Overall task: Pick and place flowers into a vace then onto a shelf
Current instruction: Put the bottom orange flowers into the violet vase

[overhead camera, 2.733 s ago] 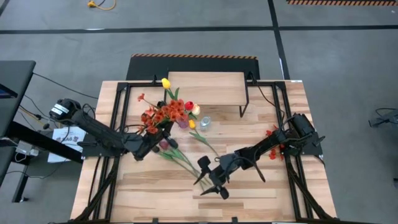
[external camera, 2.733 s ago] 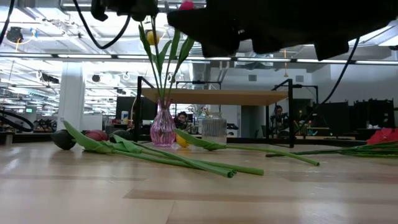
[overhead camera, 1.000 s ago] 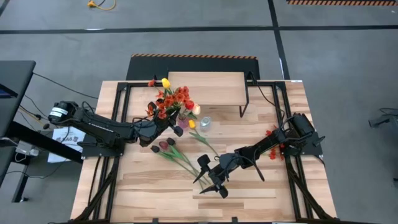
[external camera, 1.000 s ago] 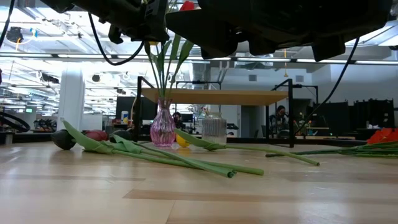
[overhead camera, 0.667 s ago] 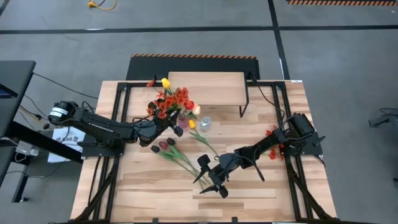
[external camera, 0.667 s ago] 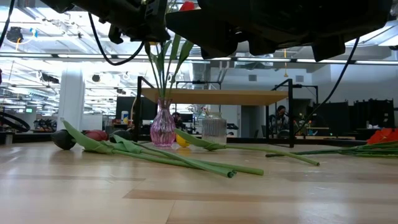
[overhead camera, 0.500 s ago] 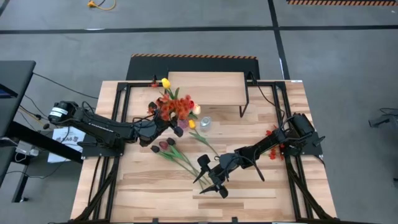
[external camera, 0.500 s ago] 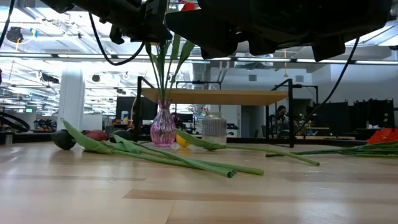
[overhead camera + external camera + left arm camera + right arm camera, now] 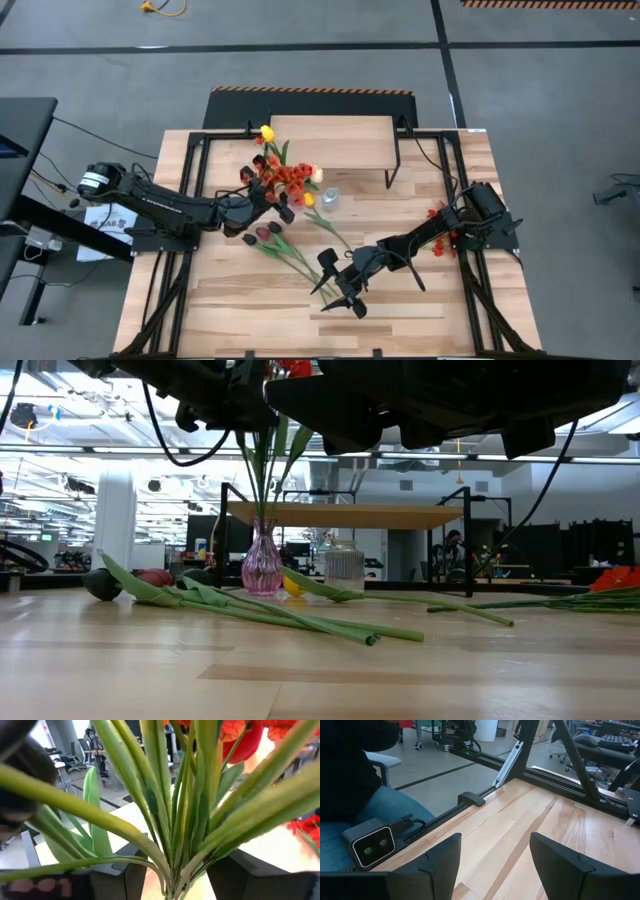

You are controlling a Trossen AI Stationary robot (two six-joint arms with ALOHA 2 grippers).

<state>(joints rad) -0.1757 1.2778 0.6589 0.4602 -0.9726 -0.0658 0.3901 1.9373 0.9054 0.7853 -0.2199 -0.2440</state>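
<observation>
A pink glass vase (image 9: 262,565) stands on the table in front of the shelf (image 9: 331,142). It holds yellow and red tulips and an orange-red spray (image 9: 281,178). My left gripper (image 9: 274,207) is level at the bundle of green stems (image 9: 176,850) above the vase; its open fingers stand on either side of the stems. More tulips (image 9: 279,241) lie flat on the table, and a yellow one (image 9: 308,200) lies by a clear glass (image 9: 328,198). My right gripper (image 9: 336,285) hovers open near the front edge.
Long stems (image 9: 300,620) lie across the table's middle, between the two arms. Red flowers (image 9: 440,228) lie at the right edge beside my right arm. A black frame rail (image 9: 470,800) runs along the table's edge. People sit in the room behind.
The orange-red spray has dropped and swung a little toward the table's near edge, and now sits closer over the vase. My left arm has moved a little over and down, and its gripper has opened; my right arm has stayed where it was.
</observation>
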